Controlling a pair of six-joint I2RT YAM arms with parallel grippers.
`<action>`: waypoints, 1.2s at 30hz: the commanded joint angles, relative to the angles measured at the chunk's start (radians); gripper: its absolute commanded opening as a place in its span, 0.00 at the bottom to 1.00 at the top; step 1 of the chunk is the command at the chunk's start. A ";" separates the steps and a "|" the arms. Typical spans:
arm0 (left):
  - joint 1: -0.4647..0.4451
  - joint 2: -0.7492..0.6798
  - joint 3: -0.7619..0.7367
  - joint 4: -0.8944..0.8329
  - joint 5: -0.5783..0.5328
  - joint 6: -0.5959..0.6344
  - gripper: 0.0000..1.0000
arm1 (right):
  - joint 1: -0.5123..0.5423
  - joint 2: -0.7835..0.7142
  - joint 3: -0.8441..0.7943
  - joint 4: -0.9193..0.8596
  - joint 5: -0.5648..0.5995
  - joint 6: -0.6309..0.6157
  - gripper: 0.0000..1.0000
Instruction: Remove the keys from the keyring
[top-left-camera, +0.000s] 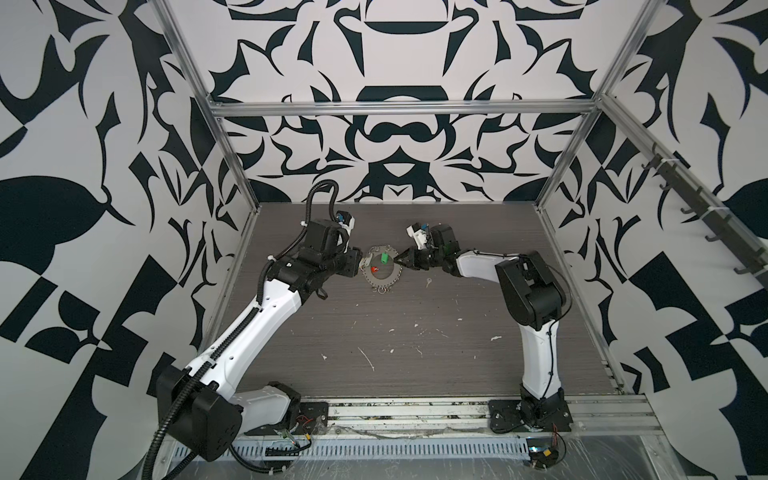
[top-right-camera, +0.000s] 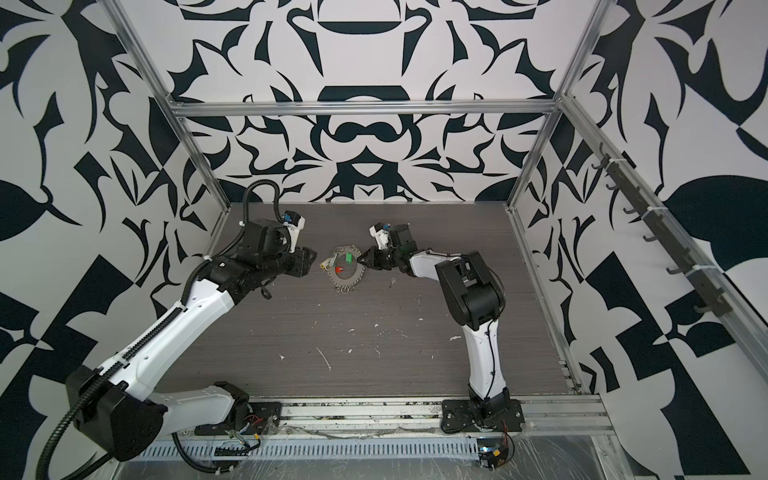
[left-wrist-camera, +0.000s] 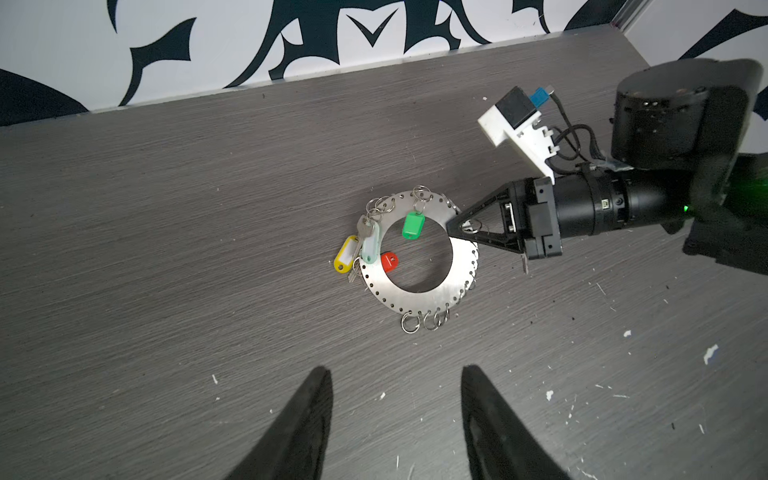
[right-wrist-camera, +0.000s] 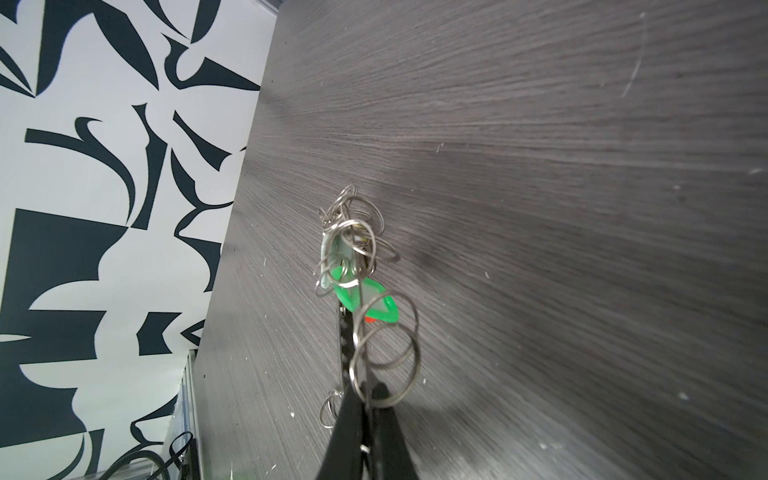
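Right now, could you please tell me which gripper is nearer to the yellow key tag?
Left. The left gripper hangs open just beside the yellow key tag; the right gripper is shut on the opposite rim of the keyring.

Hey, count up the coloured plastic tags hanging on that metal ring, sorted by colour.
Green tag: 1
Red tag: 1
Yellow tag: 1
Pale whitish tag: 1
Total: 4, all on the keyring
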 joint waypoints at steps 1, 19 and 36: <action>0.007 -0.023 -0.015 -0.015 0.035 -0.013 0.53 | -0.003 0.040 0.008 -0.175 0.120 -0.091 0.02; 0.017 -0.035 -0.017 -0.014 0.089 -0.041 0.53 | -0.007 0.067 0.029 -0.206 0.187 -0.085 0.28; 0.021 -0.022 -0.019 0.024 -0.037 -0.024 0.66 | -0.021 -0.022 0.130 -0.450 0.416 -0.147 0.75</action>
